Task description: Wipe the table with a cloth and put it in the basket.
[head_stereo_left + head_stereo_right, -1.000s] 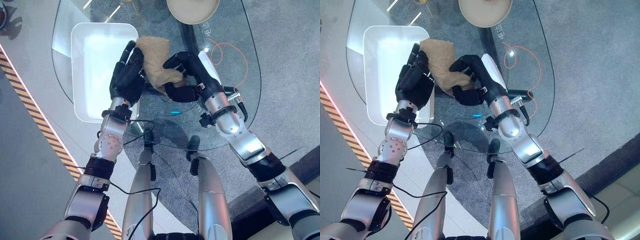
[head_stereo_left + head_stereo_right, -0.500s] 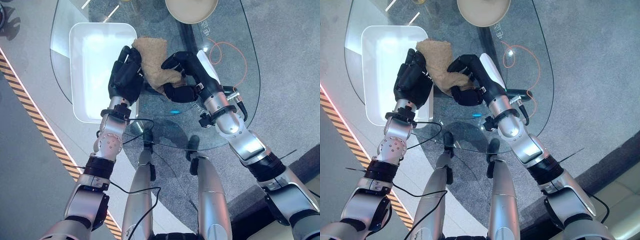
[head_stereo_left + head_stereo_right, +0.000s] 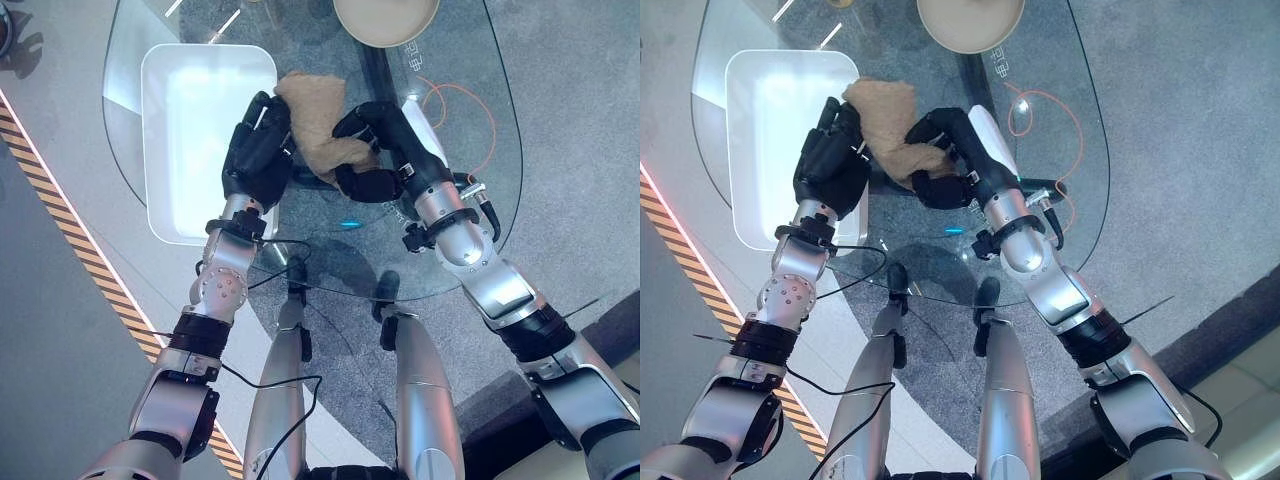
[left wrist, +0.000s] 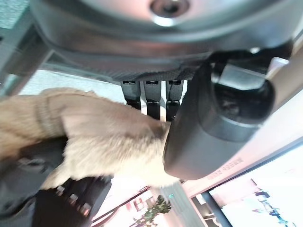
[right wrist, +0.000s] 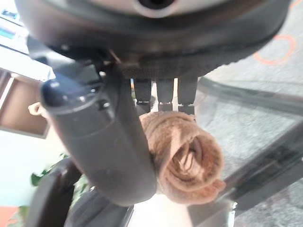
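Upper centre of the frame, both the left hand [image 3: 258,152] and right hand [image 3: 372,160] grasp the cloth [image 3: 316,122]; the basket [image 3: 190,110] lies just left, nearer the left hand.

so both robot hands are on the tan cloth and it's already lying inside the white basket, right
Not quite. Both the left robot hand and the right robot hand are on the tan cloth, but the left eye view shows it over the glass table, beside the white basket, not inside.

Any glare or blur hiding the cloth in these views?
Left eye view: cloth evenly lit, glare on the white basket and the glass table. Left wrist view: soft close up, left hand blurred. Right wrist view: cloth sharp between right hand fingers.
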`<state>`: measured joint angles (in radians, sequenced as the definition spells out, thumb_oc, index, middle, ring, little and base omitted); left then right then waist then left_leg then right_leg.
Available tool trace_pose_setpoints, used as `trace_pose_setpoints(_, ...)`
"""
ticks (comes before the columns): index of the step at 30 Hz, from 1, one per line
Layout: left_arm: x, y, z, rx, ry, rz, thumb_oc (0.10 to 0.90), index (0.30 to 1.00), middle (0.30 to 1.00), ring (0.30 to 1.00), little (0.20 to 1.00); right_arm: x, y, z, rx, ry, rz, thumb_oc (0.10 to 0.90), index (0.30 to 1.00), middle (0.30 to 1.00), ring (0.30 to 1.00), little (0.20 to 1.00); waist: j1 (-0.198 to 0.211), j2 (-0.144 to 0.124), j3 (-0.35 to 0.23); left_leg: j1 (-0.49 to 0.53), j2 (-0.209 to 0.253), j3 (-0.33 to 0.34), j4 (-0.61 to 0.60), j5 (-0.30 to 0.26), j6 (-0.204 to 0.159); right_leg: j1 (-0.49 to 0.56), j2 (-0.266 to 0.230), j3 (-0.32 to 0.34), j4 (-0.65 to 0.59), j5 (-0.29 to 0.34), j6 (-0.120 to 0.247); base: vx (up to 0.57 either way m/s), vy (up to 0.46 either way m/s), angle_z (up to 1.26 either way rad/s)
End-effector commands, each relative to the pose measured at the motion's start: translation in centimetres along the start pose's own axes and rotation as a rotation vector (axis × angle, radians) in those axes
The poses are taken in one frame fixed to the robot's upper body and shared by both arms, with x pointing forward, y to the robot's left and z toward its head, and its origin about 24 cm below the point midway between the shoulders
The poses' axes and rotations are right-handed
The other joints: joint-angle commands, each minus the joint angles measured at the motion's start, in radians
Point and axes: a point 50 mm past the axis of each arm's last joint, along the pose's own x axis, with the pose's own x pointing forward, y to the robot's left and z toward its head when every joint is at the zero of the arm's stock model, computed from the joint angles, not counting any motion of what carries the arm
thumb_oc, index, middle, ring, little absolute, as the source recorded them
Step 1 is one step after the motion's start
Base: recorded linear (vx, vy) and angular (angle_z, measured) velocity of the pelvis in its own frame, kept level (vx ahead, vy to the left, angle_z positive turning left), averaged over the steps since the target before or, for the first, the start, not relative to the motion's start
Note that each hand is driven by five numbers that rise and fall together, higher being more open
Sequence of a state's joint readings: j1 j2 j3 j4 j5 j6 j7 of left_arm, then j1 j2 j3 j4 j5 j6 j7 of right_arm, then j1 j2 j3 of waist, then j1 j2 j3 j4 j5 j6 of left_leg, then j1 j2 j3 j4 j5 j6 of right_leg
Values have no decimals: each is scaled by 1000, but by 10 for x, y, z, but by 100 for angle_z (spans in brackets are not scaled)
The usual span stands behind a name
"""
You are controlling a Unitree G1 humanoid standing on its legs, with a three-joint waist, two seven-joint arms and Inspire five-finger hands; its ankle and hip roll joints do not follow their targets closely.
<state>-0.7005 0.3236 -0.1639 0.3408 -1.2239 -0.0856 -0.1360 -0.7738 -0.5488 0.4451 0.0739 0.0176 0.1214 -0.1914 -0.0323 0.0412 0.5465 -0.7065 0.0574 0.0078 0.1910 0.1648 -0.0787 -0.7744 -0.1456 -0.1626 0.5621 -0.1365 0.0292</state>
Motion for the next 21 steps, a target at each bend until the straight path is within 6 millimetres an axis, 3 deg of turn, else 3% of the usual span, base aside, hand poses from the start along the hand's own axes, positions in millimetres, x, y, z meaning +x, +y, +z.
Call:
trace_pose_setpoints(1, 28, -79, 35, 49, -151, -361, 800, 900, 900, 900, 900, 13, -19, 69, -3, -323, -70, 100, 300, 300, 300, 200, 6, -20, -27, 17, -61, 54, 101, -164, 34, 45, 49, 23, -185, 101, 59, 0, 0, 0)
trace_pose_setpoints(21, 29, -82, 33, 83, -127, -367, 800, 900, 900, 900, 900, 14, -17, 68, -17, -320, -51, 100, 300, 300, 300, 200, 6, -19, -27, 12, -62, 55, 104, -163, 34, 43, 48, 21, -186, 100, 58, 0, 0, 0)
